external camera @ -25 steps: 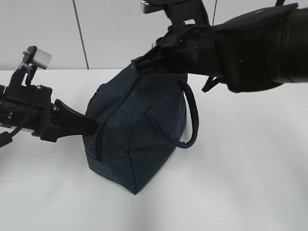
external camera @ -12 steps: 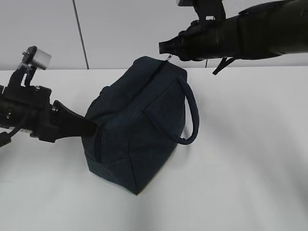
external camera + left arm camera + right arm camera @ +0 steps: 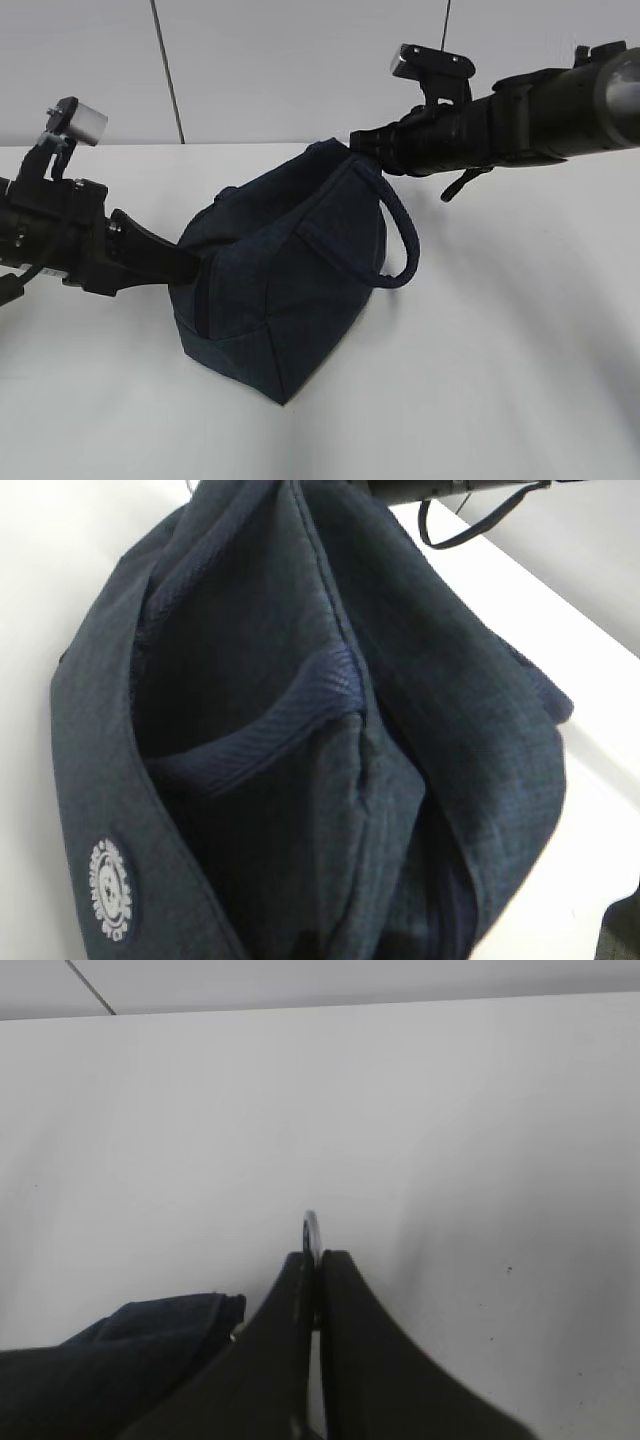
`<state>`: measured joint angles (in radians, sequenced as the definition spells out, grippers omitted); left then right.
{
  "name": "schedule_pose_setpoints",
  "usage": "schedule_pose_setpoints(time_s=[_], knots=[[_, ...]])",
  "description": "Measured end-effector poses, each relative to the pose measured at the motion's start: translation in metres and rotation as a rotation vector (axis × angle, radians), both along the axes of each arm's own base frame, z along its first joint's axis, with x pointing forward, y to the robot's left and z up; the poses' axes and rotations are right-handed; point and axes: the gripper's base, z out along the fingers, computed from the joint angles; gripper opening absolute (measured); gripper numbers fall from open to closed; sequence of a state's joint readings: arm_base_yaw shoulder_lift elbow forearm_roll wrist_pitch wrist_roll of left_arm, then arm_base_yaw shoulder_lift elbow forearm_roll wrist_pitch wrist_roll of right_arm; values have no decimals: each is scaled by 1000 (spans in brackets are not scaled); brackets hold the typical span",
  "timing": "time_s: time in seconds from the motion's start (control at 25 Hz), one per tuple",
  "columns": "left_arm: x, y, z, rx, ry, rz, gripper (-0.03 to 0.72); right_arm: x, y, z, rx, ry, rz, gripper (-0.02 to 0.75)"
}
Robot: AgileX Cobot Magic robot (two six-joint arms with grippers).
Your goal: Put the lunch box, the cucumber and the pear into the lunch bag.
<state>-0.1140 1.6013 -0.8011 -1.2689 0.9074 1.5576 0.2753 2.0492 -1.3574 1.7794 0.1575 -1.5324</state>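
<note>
Lunch bag (image 3: 285, 280) on white worktop (image 3: 500, 380), gripped both ends.
R gripper (image 3: 314, 1265) jaws closed on silver ring pull (image 3: 311, 1228); L gripper (image 3: 185, 262) at bag end, jaw state n/a. Round white logo patch (image 3: 112, 890), text illegible.

Bright even light; soft shadows on table (image 3: 500, 330); lunch bag (image 3: 300, 730) close-up slightly blurred.

The right gripper (image 3: 358, 141) now sits lower and further right than before; the lunch bag (image 3: 285, 270) top sags lower, its zipper open.
</note>
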Motion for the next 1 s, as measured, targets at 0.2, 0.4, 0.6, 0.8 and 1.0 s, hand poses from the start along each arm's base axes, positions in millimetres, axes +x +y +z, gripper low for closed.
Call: schedule_pose_setpoints(time_s=[0.2,0.4,0.6,0.8,1.0], knots=[[0,0,0,0,14,16,6,1,-1,0,21,5,-12,1],[0,1,-1,6,34,30,113,0,-6,19,32,-37,-13,232],[0,1,-1,4,53,43,321,-11,-9,69,20,-166,16,468],[-4,3,3,33,61,43,375,-30,-9,111,21,-275,86,491],[-15,15,29,149,-19,123,364,-60,-12,125,4,-284,160,491]])
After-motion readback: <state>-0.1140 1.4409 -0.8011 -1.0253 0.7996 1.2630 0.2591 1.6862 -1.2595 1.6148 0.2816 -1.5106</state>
